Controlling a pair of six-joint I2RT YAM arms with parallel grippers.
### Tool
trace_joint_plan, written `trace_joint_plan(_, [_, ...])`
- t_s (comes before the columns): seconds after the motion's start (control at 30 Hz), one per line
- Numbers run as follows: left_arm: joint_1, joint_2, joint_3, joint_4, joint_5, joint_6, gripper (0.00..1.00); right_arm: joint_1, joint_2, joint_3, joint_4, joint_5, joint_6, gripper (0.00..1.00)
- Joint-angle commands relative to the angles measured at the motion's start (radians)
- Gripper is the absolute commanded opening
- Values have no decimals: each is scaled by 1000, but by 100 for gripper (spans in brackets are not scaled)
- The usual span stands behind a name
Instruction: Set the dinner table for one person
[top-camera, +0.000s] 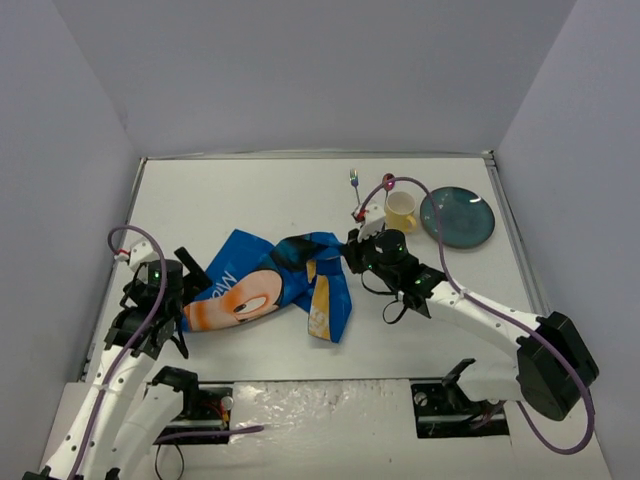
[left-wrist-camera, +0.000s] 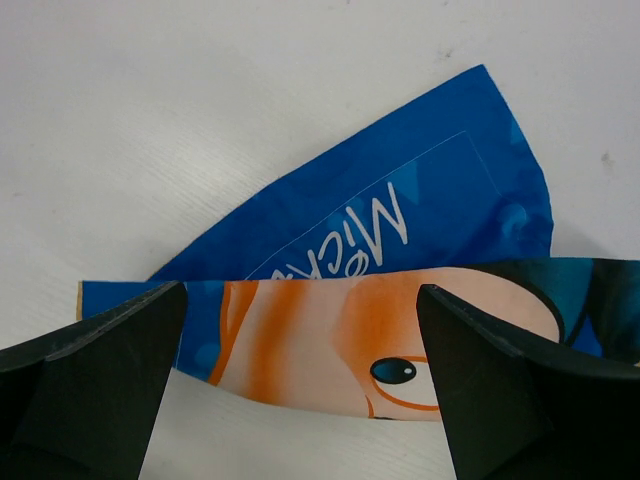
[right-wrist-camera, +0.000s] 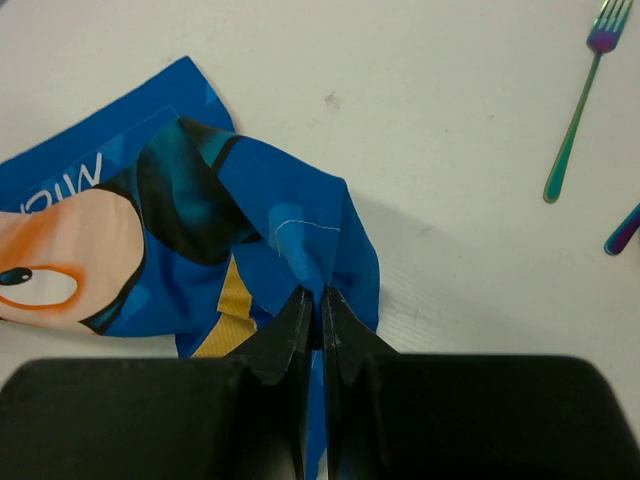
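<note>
White dinner table surrounds the crumpled mat; left pincer gapes over its edge, right pincer clamps it.

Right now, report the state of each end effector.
Left end effector: open, holding nothing.
Right end effector: closed, pinching the blue cloth mat.
</note>
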Motion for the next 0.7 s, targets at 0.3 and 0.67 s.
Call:
trace_joint_plan(0.3, [40,130,81,-234,-173,-276,97,6,-146,-87,157,6,50,0])
trace_joint_plan(0.67, [292,246,150,-218,-95,-116,97,8,-179,-99,146,-82,46,0])
